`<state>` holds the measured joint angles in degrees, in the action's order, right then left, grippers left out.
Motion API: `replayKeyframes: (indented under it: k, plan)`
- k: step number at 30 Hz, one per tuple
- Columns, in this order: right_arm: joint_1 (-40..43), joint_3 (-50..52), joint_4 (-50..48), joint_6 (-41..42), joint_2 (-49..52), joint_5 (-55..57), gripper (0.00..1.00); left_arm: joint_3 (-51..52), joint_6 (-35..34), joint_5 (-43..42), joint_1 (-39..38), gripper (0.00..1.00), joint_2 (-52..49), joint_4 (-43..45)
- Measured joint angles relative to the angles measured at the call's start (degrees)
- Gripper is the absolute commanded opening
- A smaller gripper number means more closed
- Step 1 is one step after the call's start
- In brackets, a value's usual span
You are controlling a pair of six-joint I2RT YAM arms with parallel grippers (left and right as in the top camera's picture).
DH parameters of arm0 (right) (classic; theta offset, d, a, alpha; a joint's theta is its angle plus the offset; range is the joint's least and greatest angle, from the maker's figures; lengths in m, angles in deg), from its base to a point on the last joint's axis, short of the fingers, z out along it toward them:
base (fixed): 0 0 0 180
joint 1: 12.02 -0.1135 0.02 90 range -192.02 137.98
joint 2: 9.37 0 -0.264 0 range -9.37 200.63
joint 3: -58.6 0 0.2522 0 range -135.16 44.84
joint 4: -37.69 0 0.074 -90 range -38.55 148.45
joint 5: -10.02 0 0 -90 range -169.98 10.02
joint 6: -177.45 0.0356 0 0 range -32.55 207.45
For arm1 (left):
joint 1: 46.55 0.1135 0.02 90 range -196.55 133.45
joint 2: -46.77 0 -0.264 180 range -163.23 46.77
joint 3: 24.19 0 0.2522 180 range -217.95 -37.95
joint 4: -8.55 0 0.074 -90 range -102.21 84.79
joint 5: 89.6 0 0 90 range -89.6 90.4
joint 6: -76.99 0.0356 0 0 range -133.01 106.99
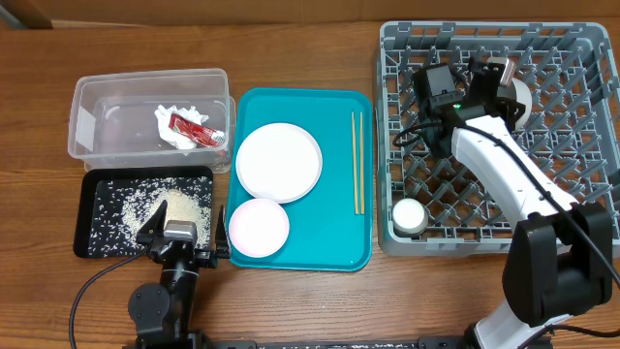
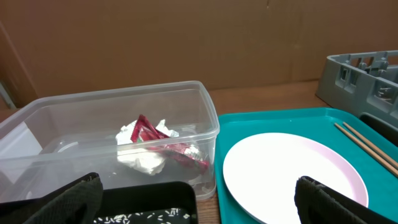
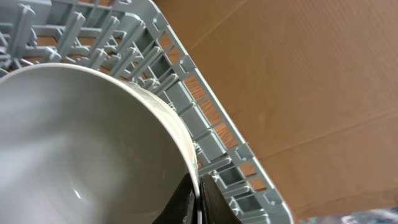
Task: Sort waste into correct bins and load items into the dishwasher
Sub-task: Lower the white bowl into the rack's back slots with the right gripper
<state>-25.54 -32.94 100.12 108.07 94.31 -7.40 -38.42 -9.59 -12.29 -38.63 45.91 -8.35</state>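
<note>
A crumpled napkin (image 1: 172,134) and a red sauce packet (image 1: 191,127) lie in the clear tub (image 1: 97,145). Rice grains (image 1: 165,208) lie in the black tray (image 1: 89,208). The white-pink plate (image 1: 278,162), the smaller dish (image 1: 258,228) and two chopsticks (image 1: 356,160) lie on the teal tray. A white cup (image 1: 408,215) stands in the grey rack (image 1: 581,184). My right gripper (image 3: 198,199) is shut on the rim of the bowl (image 3: 81,137), held at the rack's far side (image 1: 518,92). My left gripper (image 2: 198,208) is open and empty at the black tray's front edge.
The teal tray (image 1: 329,242) lies between the bins and the rack. The left wrist view shows the tub (image 2: 205,118), the napkin (image 2: 143,155), the packet (image 2: 168,146), the plate (image 2: 286,168) and the chopsticks (image 2: 367,143). A cardboard wall stands behind the table.
</note>
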Motion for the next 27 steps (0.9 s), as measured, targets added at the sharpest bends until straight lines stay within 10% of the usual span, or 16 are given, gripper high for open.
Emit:
replayKeyframes:
  k: [19, 27]
  plan:
    - [-3.0, 0.0, 5.0, -2.6, 1.9, -1.0, 0.05, 0.0, 0.0, 0.0, 0.0, 1.00, 0.0, 0.0]
    - [-6.4, 0.1, 11.4, 0.2, 2.1, -1.9, 0.24, 0.0, 0.0, 0.0, 0.0, 1.00, 0.0, 0.0]
